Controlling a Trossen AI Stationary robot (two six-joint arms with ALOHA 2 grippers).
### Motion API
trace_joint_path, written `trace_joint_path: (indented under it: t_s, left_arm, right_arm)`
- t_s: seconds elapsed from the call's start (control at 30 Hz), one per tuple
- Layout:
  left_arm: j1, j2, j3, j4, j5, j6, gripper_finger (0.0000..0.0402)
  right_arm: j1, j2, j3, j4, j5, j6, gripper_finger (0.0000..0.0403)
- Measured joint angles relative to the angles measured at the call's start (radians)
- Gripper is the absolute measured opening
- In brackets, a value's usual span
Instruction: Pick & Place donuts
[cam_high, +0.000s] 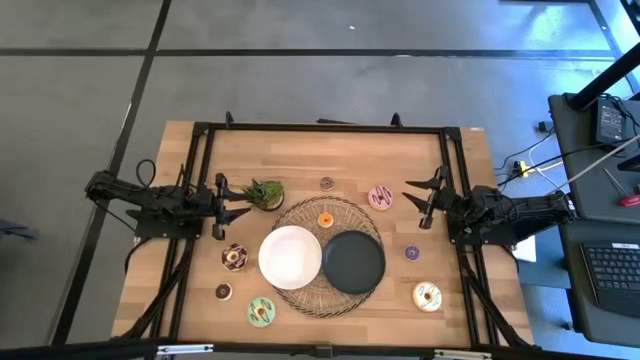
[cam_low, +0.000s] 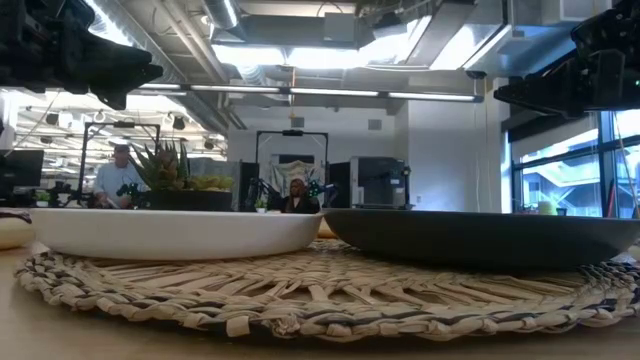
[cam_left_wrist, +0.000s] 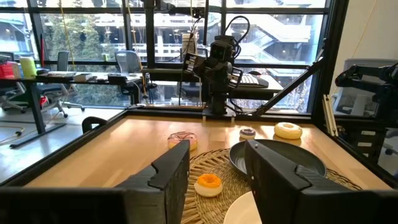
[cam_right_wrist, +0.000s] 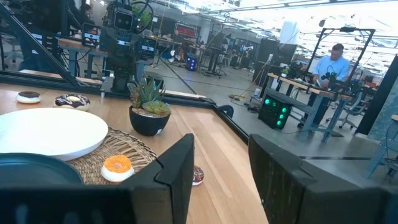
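Eight toy donuts lie flat. In the high view the orange one (cam_high: 325, 220) is on the woven mat; the rest are on the table: small brown (cam_high: 326, 183), pink (cam_high: 380, 198), purple (cam_high: 412, 253), cream (cam_high: 427, 296), brown-and-cream (cam_high: 235, 257), mini brown (cam_high: 224, 292), green (cam_high: 262, 312). My left gripper (cam_high: 236, 204) hovers open at the table's left side beside the plant. My right gripper (cam_high: 418, 200) hovers open at the right side, near the pink donut. The left wrist view shows the orange donut (cam_left_wrist: 208, 184) ahead of my open left gripper (cam_left_wrist: 217, 180). My right gripper (cam_right_wrist: 221, 177) also shows open.
A white plate (cam_high: 290, 256) and a black plate (cam_high: 354, 262) sit side by side on the round woven mat (cam_high: 345, 208) at the table's middle. A small potted plant (cam_high: 264, 193) stands just right of the left gripper. A black frame rims the table (cam_high: 320, 128).
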Motion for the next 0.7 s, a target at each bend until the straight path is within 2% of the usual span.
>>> trace_joint_path:
  t_s: [0.7]
  left_arm:
    - [0.0,0.0,0.0,0.0,0.0,0.0,0.0152]
  right_arm:
    - [0.0,0.0,0.0,0.0,0.0,0.008,0.0154]
